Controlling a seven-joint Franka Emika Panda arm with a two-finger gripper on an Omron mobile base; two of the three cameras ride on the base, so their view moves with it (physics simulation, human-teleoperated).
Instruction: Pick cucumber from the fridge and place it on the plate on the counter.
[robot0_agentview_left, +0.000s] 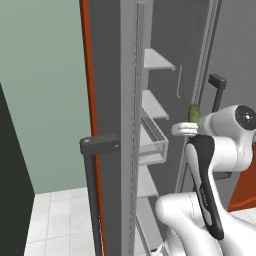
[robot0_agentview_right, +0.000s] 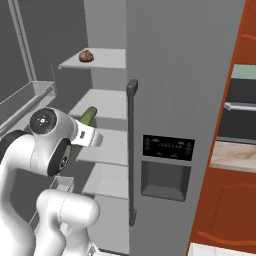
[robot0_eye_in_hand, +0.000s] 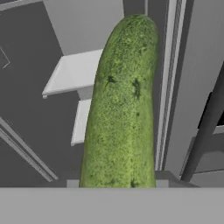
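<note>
end effector (robot0_agentview_right: 89, 131) pinching cucumber (robot0_eye_in_hand: 122, 105) at its lower end | cucumber held off the fridge (robot0_agentview_right: 175, 75) shelves, in the open doorway | likely light, stiff, smooth-skinned; mid-body grip would be steadier

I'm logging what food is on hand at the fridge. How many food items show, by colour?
Green: 1, the cucumber, sticking up past the hand in front of the fridge shelves.
Brown: 1, a small round item on an upper shelf.
Total: 2
</note>
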